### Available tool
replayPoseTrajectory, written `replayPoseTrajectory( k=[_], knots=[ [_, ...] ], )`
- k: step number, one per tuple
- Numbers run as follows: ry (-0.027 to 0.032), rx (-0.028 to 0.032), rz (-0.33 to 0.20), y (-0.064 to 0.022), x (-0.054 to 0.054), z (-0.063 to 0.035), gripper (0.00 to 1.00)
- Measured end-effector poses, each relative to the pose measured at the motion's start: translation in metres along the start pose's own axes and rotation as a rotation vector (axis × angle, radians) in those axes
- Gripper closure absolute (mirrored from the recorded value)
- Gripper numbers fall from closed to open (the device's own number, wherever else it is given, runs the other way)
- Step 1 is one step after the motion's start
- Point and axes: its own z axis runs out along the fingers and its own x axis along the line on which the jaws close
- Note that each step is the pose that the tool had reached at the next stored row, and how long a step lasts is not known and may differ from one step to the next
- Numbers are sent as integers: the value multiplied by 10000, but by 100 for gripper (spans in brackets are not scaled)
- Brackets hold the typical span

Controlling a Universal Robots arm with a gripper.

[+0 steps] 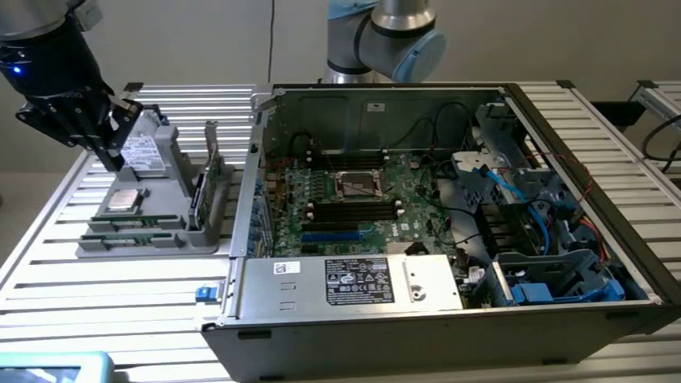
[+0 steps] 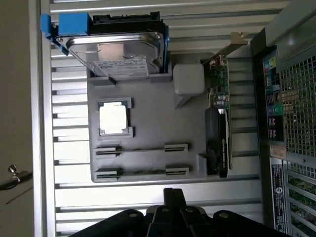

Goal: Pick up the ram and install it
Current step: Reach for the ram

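Note:
Two green ram sticks stand on edge in the grey parts tray (image 1: 159,239), one ram stick (image 2: 140,147) (image 1: 136,222) just beyond the other ram stick (image 2: 143,172) (image 1: 127,238). My black gripper (image 1: 113,162) (image 2: 174,195) hangs above the tray's near end, over the ram sticks. Its fingers are shut together and hold nothing. It is well above and apart from the ram sticks.
The tray also holds a silver processor chip (image 2: 114,118) and a black graphics card (image 2: 218,133). An open computer case (image 1: 447,319) lies at the exterior view's right, its motherboard with black memory slots (image 1: 352,209) exposed. A slatted metal table (image 1: 107,295) carries everything.

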Motion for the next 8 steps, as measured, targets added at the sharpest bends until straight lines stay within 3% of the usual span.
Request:
replayPoseTrajectory(
  k=[8],
  knots=[
    [8,137,-429,29,49,85,89]
  ],
)
